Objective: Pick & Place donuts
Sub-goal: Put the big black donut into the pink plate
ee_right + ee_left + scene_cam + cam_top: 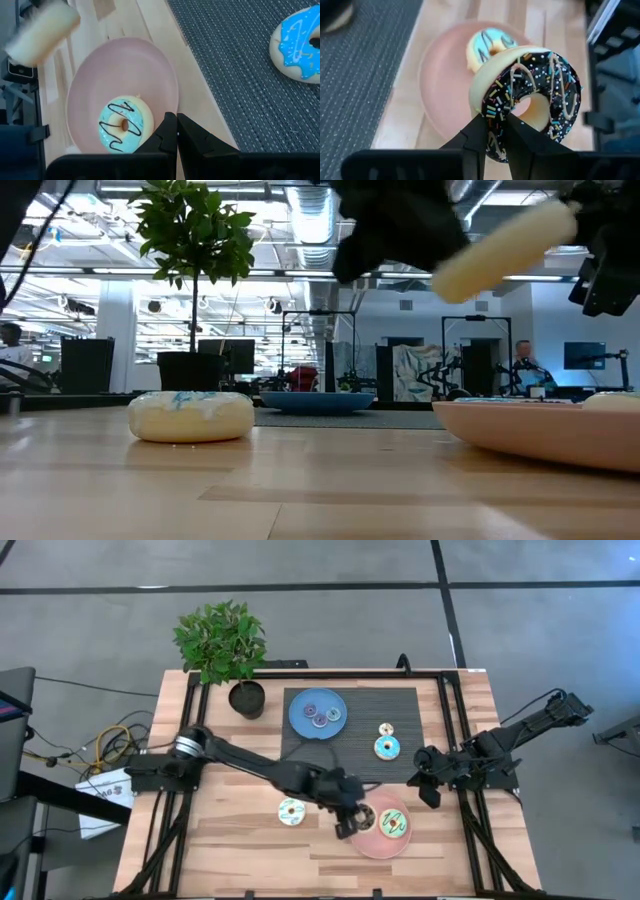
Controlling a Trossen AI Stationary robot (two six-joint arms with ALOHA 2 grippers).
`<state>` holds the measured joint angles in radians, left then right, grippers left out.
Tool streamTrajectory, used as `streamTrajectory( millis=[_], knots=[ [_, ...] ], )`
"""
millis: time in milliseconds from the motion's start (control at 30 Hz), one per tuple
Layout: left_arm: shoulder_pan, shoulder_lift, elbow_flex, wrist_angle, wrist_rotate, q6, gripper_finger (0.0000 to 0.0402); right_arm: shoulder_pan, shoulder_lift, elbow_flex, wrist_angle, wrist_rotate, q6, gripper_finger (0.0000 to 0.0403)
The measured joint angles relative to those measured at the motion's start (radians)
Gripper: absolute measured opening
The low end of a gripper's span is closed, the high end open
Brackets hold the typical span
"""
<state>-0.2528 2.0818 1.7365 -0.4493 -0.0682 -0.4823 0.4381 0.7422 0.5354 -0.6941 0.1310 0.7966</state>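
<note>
My left gripper (348,822) hangs over the near-left rim of the pink plate (372,843), shut on a dark brown sprinkled donut (535,80). A light blue donut with dark drizzle (122,125) lies flat on that plate. A cream donut with blue icing (291,811) rests flat on the wood left of the plate. A blue-iced donut (387,748) and a tiny beige one (386,728) lie on the dark mat. Several tiny donuts sit on the blue plate (300,720). My right gripper (176,131) waits shut at the mat's right edge. My left gripper pinches the dark brown donut between its two fingers (475,136) across one stretch of the ring (496,131), with the hole beyond the fingertips. The donut is lifted clear above the pink plate and stands on edge, tilted, its cream side (500,240) showing in the low view.
A potted plant (225,645) stands at the far-left corner beside the blue plate. The dark mat (430,710) covers the far middle of the table. Bare wood lies along the near edge and left of the cream donut. Black frame rails run along both table sides.
</note>
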Motion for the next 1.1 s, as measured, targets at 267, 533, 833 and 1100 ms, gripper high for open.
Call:
streamTrajectory(
  millis=[267, 533, 833, 1100],
  knots=[
    [0.034, 0.219, 0.418, -0.437, -0.049, 0.083, 0.0047, 0.000, 0.000, 0.000, 0.014, 0.000, 0.016, 0.0001],
    [0.049, 0.297, 0.494, -0.435, -0.018, 0.096, 0.0047, 0.000, 0.000, 0.000, 0.022, -0.001, 0.017, 0.0001],
    [0.044, 0.344, 0.493, -0.307, 0.030, 0.096, 0.0047, 0.000, 0.000, 0.000, 0.021, -0.001, 0.007, 0.0001],
    [0.047, 0.345, 0.487, -0.363, -0.040, 0.096, 0.0055, 0.000, 0.000, 0.000, 0.021, -0.002, 0.007, 0.0001]
  ],
)
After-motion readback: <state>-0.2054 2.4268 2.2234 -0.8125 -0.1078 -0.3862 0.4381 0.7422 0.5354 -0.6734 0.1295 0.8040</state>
